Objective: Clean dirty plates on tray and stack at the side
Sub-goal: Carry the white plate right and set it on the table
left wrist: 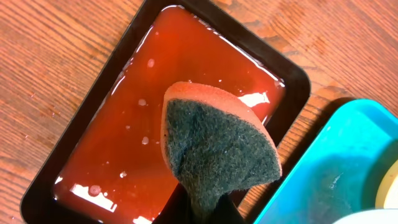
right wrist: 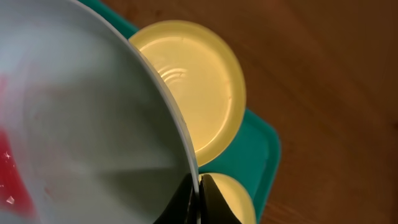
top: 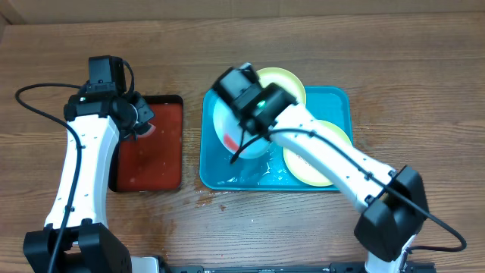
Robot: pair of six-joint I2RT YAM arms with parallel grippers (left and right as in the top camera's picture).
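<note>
The wooden table (top: 424, 91) is carrying two trays side by side, a dark red tray (top: 155, 152) on the left and the blue tray (top: 337, 102) just beside it. The left pincer (top: 140, 121) is clamping a sponge (left wrist: 217, 146), orange with a dark scouring face, over the red tray's wet surface. The right pincer (right wrist: 199, 186) is pinching the rim of the light blue plate (top: 227, 129), red-smeared, over the blue tray's left part. The far yellow-green plate (top: 292, 83) is sitting at the tray's far rim, and the near yellow-green plate (top: 303, 171) is lying partly under the right arm.
</note>
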